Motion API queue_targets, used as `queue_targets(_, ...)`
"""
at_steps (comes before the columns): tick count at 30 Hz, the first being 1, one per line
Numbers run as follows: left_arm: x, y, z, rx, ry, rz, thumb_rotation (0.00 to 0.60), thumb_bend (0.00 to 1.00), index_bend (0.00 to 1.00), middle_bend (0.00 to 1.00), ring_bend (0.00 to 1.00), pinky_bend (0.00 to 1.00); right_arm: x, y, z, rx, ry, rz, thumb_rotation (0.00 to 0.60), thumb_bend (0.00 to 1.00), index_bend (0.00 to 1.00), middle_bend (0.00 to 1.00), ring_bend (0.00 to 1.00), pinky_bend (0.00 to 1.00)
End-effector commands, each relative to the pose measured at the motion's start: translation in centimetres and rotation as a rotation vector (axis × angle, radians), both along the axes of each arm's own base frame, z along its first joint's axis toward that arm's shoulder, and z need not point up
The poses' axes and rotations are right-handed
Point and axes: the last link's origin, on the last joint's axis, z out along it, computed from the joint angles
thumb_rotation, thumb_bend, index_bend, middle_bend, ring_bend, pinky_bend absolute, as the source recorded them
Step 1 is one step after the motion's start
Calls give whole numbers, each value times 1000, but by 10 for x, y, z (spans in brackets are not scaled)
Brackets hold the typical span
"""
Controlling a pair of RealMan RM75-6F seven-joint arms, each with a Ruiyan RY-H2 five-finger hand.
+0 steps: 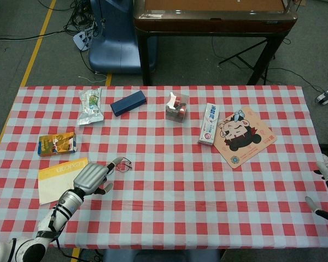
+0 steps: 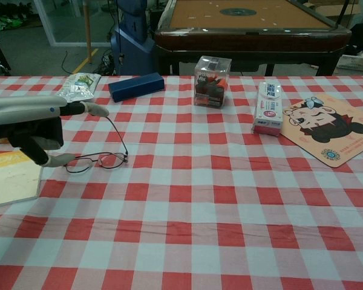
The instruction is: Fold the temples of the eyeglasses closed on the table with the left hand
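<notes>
Fingers of the left hand (image 2: 25, 124) spread open, touching the eyeglasses (image 2: 100, 159) on the table.

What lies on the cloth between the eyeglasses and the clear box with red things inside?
Nothing: between the eyeglasses and the clear box only bare checked tablecloth shows, plainest in the chest view.

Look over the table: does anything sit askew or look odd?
The eyeglasses stand out: one temple sticks up off the cloth toward the left hand instead of lying folded. The blue case and toothpaste box lie at angles, but nothing looks spilled or damaged.
</notes>
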Motion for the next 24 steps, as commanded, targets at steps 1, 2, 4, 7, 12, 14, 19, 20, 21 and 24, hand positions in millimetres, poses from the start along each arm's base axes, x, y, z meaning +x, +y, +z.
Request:
queue_targets(1,0,0,-1,3,0,3,600,428,41,1000,954,998,0,-1,0,2,0,2,600,232,0,257,300,204)
queue_targets(2,-1,0,-1,4,1,5,600,427,41,1000,954,998,1,-1,0,3,1,3,600,232,0,257,300,204)
queue_targets(4,-1,0,-1,6,5,10,600,427,41,1000,954,998,1,-1,-1,5,1,3,600,232,0,257,300,203)
queue_targets(7,-4,0,-1,2,14,23,600,428,41,1000,954,998,1,-1,0,5,1,4,600,232,0,257,300,203)
queue_targets(12,-10,-1,-1,-13,33,46,600,427,38,1000,954,998,1,-2,0,5,0,5,600,233,0,257,300,204)
queue_targets(14,-13,-2,-1,-22,46,58,600,427,38,1000,954,998,1,-2,0,5,0,6,600,232,0,257,300,204)
queue_targets(19,-20,-4,-2,-38,76,84,600,427,37,1000,954,998,1,-2,-1,6,-1,7,600,232,0,257,300,203)
queue_targets(20,-22,-4,-2,-39,80,89,600,427,37,1000,954,998,1,-1,-1,6,-1,7,600,232,0,257,300,203)
queue_targets(21,-23,-4,-2,-41,84,93,600,427,36,1000,954,998,1,-1,-1,6,-2,6,600,232,0,257,300,203)
queue_targets(24,-28,-3,-3,-44,92,112,600,427,36,1000,954,998,1,-1,0,5,-2,6,600,233,0,257,300,204)
